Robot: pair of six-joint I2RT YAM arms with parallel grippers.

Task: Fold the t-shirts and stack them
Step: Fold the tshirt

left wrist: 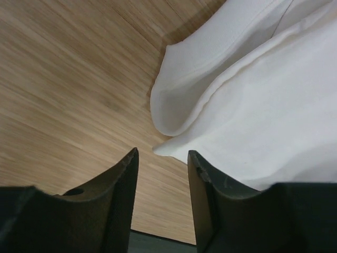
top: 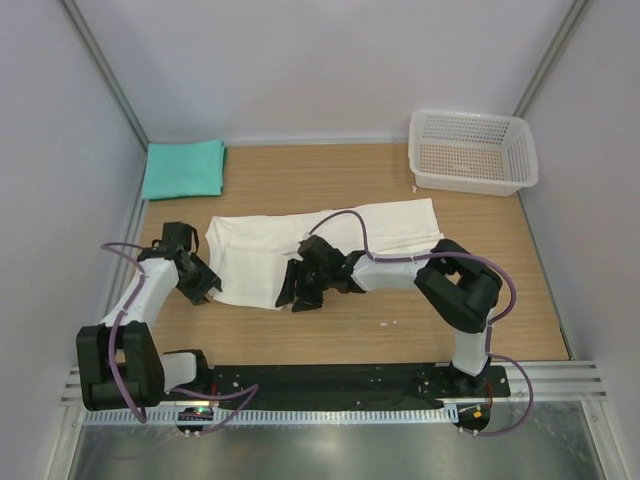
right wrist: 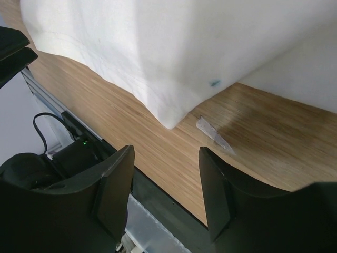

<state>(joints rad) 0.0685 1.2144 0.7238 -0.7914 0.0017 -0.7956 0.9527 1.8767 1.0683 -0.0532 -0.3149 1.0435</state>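
Note:
The white t-shirt (top: 330,240) lies flat across the middle of the table, folded into a long band, its red print hidden. The teal-green t-shirt (top: 183,168) lies folded at the far left corner. My left gripper (top: 203,285) is open and empty just off the white shirt's near left corner (left wrist: 174,149). My right gripper (top: 300,295) is open and empty at the white shirt's near edge, whose corner (right wrist: 171,118) shows just beyond the fingers.
A white mesh basket (top: 472,150) stands at the far right corner. A small scrap of clear tape (right wrist: 213,133) lies on the wood near the right gripper. The black base rail (top: 330,380) runs along the near edge.

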